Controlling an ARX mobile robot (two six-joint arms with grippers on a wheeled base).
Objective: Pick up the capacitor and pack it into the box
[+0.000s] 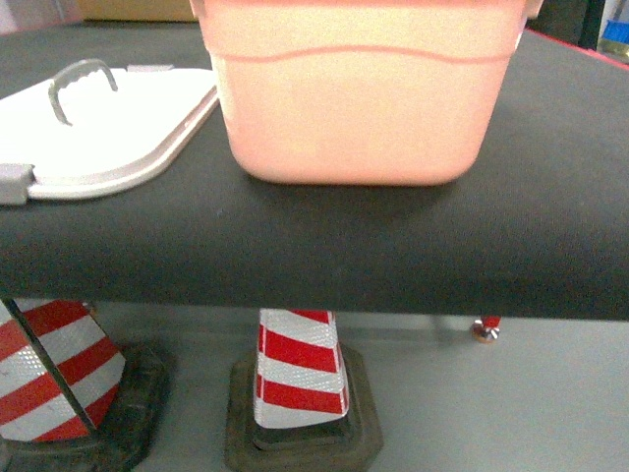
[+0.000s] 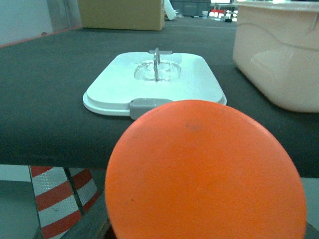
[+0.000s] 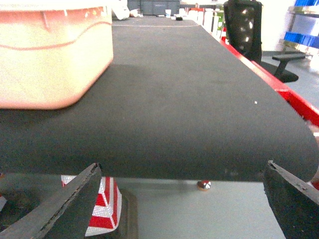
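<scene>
Orange capacitor (image 2: pixel 205 172) near pink box (image 2: pixel 276 52)

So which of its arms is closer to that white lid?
Left. The white lid lies straight ahead in the left wrist view, behind the orange capacitor. The right wrist view shows only the pink box, no lid.

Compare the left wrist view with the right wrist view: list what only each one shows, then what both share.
Only the left wrist view: the orange capacitor close up at the lens, the white lid lying flat, a brown carton.
Only the right wrist view: the open right tool, a black office chair.
Both: the pink box, the black table, a striped cone.
</scene>
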